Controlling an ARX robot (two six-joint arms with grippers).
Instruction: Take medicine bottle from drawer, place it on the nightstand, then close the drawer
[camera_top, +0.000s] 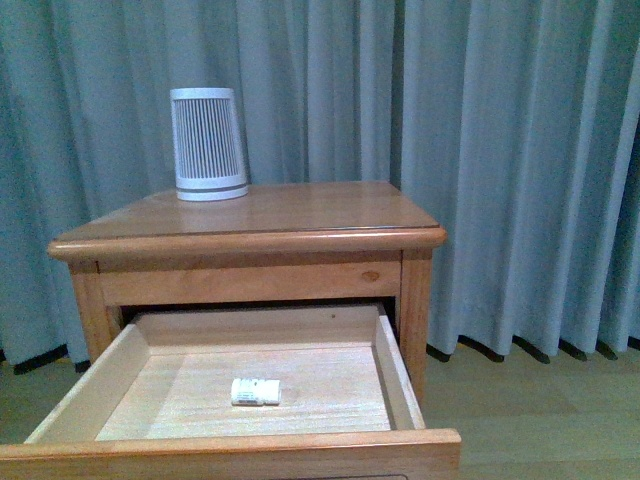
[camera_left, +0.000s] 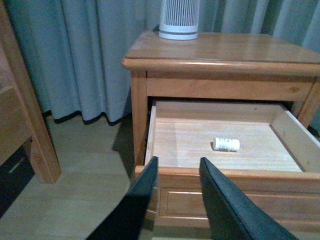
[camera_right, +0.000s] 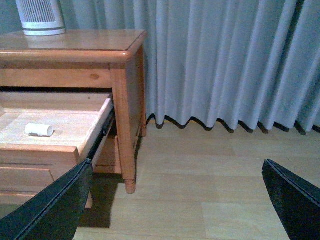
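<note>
The left gripper (camera_left: 178, 161) has its two dark fingers (camera_left: 142, 200) parted by a moderate gap. Nothing is between them and they touch nothing; they hang in front of the drawer's front board. The right gripper (camera_right: 176, 162) is spread far wider and holds nothing. Bare floor shows between its fingers (camera_right: 55, 210), with the cabinet off to one side.

In the front view the nightstand (camera_top: 300, 212) fills the centre and left of the frame. Its upper drawer (camera_top: 398, 375) is pulled fully out toward the lower edge. The medicine bottle (camera_top: 256, 391) lies on its side on the pale drawer bottom, in the lower middle of the frame, apart from all four walls. A white ribbed tapered cylinder (camera_top: 209, 143) stands upright at the back left of the glossy top. Grey-blue pleated curtains (camera_top: 520, 150) hang behind, reaching a pale wood floor (camera_top: 530, 415) at lower right.
</note>
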